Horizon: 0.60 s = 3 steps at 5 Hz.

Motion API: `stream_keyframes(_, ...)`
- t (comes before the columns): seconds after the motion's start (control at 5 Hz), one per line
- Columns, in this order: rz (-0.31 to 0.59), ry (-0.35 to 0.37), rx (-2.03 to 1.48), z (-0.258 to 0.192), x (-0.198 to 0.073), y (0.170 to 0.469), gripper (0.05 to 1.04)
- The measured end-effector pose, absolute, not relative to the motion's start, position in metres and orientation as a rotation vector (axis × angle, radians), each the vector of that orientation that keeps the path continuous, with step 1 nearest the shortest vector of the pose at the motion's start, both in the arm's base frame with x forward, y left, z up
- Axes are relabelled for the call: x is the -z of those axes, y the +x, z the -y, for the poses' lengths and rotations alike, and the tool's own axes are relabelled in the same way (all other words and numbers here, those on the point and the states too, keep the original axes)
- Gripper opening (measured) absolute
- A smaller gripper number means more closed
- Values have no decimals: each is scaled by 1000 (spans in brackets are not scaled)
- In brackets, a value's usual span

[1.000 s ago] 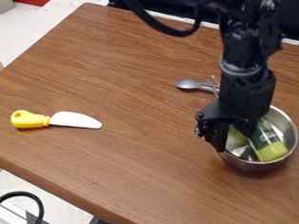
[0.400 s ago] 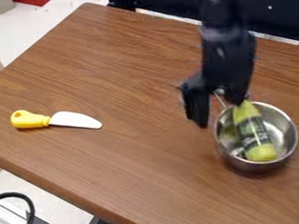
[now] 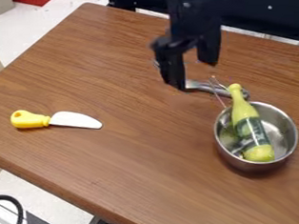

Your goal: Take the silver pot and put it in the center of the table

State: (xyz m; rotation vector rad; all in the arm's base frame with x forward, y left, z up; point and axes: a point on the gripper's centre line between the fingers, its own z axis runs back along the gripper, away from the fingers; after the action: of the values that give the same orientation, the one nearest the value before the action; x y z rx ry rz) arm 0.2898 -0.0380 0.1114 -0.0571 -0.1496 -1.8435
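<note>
The gripper (image 3: 195, 74) hangs at upper centre, fingers spread, holding nothing. The silver pot (image 3: 245, 165) sits at right, a bottle (image 3: 252, 129) leaning inside; best to pinch its wire handle (image 3: 220, 93) clear of the spoon (image 3: 204, 86), then ease it leftward, level.

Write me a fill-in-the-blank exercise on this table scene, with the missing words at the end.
1. The toy knife has a white blade and a ____ handle.
2. In the picture, the knife lies to the ____ of the silver pot.
3. The bottle rests inside the pot, not ____ it.
4. The gripper, its two fingers spread apart, is holding ____.

Missing words: yellow; left; outside; nothing.
</note>
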Motion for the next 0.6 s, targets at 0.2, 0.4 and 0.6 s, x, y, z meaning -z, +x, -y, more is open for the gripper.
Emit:
stream_keyframes(0.2,123,0,1745,21,-126,303,1001)
stream_keyframes(0.4,73,49,1673,5,-121,313,1001)
stream_keyframes(0.6,81,74,1594,-7,-115,331,1001)
